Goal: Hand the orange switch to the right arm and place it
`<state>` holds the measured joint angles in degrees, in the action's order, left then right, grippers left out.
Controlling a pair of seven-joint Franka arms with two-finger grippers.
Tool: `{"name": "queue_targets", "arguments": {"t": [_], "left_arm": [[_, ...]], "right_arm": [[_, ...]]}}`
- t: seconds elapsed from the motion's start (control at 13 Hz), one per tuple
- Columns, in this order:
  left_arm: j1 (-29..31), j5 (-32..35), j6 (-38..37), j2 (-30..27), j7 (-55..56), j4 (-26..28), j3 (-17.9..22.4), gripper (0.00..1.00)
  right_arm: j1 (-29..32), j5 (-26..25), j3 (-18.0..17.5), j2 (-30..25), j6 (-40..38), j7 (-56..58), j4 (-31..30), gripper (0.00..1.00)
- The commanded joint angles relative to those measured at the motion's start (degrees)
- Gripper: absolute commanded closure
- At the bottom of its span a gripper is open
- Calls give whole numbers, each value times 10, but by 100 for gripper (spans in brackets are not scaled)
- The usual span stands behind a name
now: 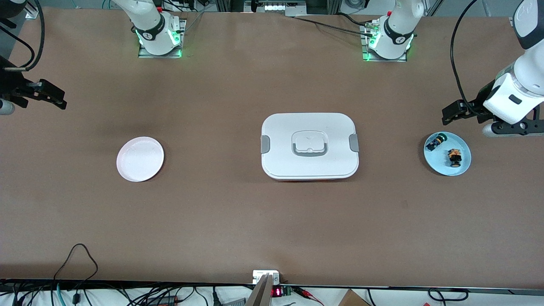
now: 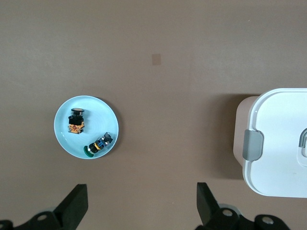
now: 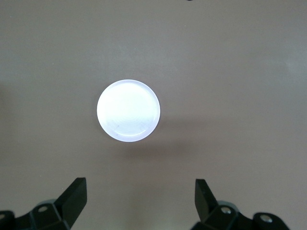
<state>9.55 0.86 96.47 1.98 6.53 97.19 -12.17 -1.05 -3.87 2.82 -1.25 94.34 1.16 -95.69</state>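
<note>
The orange switch lies on its side on a small light-blue plate at the left arm's end of the table, beside a green-capped switch. In the left wrist view the orange switch and the blue plate are apart from my fingers. My left gripper is open and empty, up in the air over bare table beside the blue plate. My right gripper is open and empty, over bare table at the right arm's end.
A white lidded container with grey latches stands mid-table. A white round plate lies toward the right arm's end. Cables run along the table's front edge.
</note>
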Motion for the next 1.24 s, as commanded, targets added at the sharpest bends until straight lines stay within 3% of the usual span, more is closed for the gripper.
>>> {"name": "queue_targets", "arguments": {"t": [0.0,0.62,0.93,1.16], "left_arm": [[-6,-12,-15,-1,3,-12,5,0],[0,-12,-20,12,-24,-8,7,0],[28,-11,-38,36,-255,3,9,0],[47,3,-30,57,-363,4,9,0]], "right_arm": [[1,8,-2,0,-12,7,9,0],[2,8,-1,-1,-12,7,9,0],[2,8,-1,0,-12,6,9,0],[1,7,-2,0,-11,4,10,0]]}}
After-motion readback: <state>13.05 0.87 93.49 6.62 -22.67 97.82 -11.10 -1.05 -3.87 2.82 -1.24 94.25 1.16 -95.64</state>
